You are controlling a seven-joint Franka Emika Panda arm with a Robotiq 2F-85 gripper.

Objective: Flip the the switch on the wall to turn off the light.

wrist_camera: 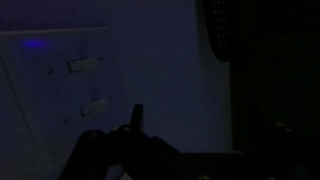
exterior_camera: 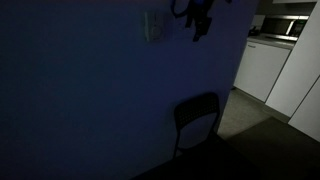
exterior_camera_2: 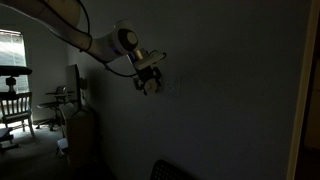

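Observation:
The room is dark. The switch (exterior_camera: pixel 155 27) is a pale square plate high on the wall (exterior_camera: pixel 90 90). My gripper (exterior_camera: pixel 200 22) hangs just to the side of it, close to the wall, apart from the plate. In the wrist view the plate (wrist_camera: pixel 55 90) fills the left, with two small toggles on it. My gripper (wrist_camera: pixel 198 135) is a dark shape at the bottom with one finger tip standing up beside the plate. In an exterior view my gripper (exterior_camera_2: pixel 150 82) is at the wall (exterior_camera_2: pixel 230 90) and the switch is visible just beside it. Its jaws are too dark to read.
A dark chair (exterior_camera: pixel 197 120) stands against the wall below the gripper. White cabinets (exterior_camera: pixel 265 65) and a lit kitchen lie past the wall's corner. A wooden chair (exterior_camera_2: pixel 12 105) and furniture stand by a window.

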